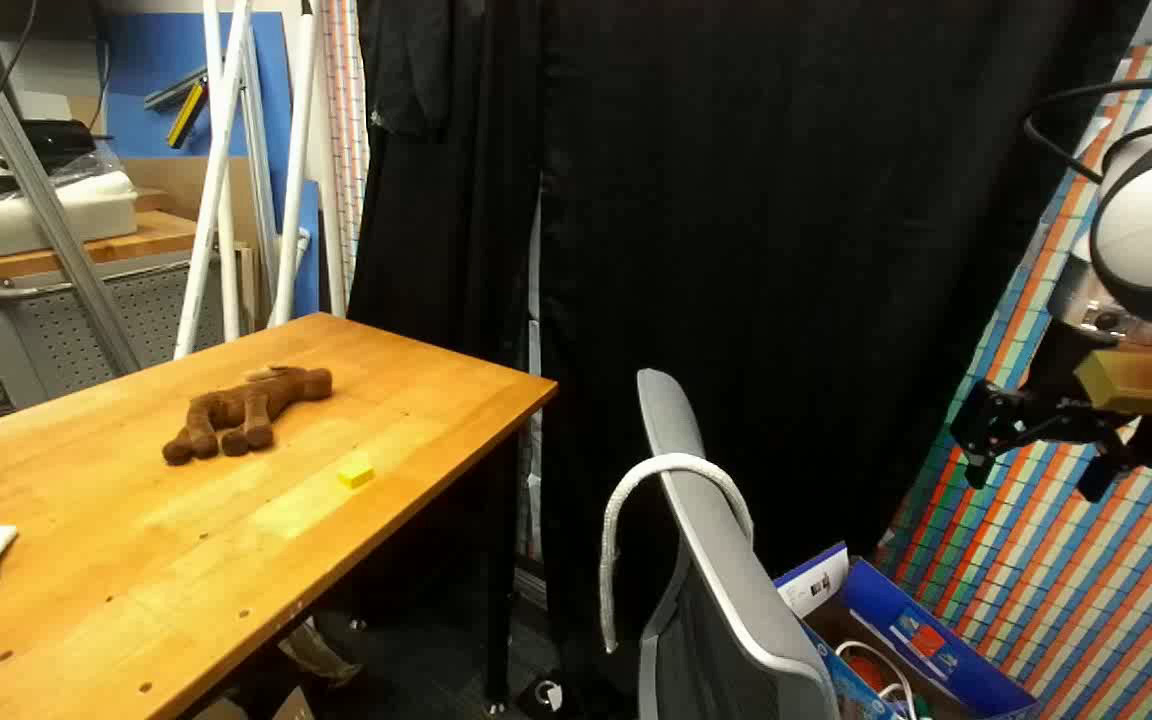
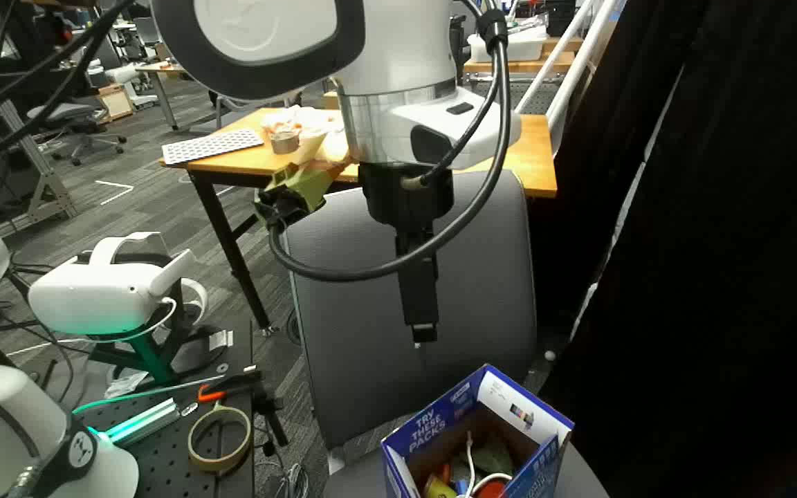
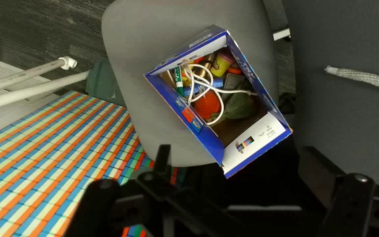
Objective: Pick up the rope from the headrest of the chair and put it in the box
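The rope [image 1: 609, 560], a white braided cord, hangs over the top edge of the chair's back [image 1: 691, 440] with an end down each side. One rope end [image 3: 364, 74] shows at the right of the wrist view. In an exterior view my gripper hides most of the rope. The chair [image 2: 343, 332] is grey. The blue box [image 1: 936, 640] stands on the chair seat [image 3: 133, 59] and holds several small things, among them a thin white cord [image 3: 220, 95]. The box [image 3: 253, 141] is open at the top. My gripper [image 1: 1036, 480] is open and empty, above the box side of the chair and apart from the rope.
A wooden table [image 1: 416, 400] stands behind the chair, bearing a brown plush toy [image 1: 256, 405] and a yellow block [image 1: 356, 473]. A black curtain [image 1: 786, 250] hangs alongside. A bench [image 2: 163, 456] holds a headset [image 2: 94, 297] and tape roll [image 2: 218, 439]. A black cable [image 2: 343, 275] loops beside the gripper.
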You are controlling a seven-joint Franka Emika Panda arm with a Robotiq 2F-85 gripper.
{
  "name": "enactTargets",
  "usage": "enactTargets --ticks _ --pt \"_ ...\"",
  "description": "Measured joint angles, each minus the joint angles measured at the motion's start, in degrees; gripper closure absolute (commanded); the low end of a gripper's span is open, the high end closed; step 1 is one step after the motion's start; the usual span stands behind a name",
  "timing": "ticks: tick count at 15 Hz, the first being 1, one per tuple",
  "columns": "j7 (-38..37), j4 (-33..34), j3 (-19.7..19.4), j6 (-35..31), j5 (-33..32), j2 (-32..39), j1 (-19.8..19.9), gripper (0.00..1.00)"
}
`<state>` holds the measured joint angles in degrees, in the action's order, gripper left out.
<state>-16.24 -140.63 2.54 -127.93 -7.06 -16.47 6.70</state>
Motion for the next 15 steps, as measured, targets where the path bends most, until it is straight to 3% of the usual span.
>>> enactTargets --ticks 11,15 --pt "0.0 0.6 -0.1 0.1 -0.2 0.0 -0.1 0.00" --pt "1.7 3.5 0.6 1.8 -8.0 0.4 -0.3 0.00"
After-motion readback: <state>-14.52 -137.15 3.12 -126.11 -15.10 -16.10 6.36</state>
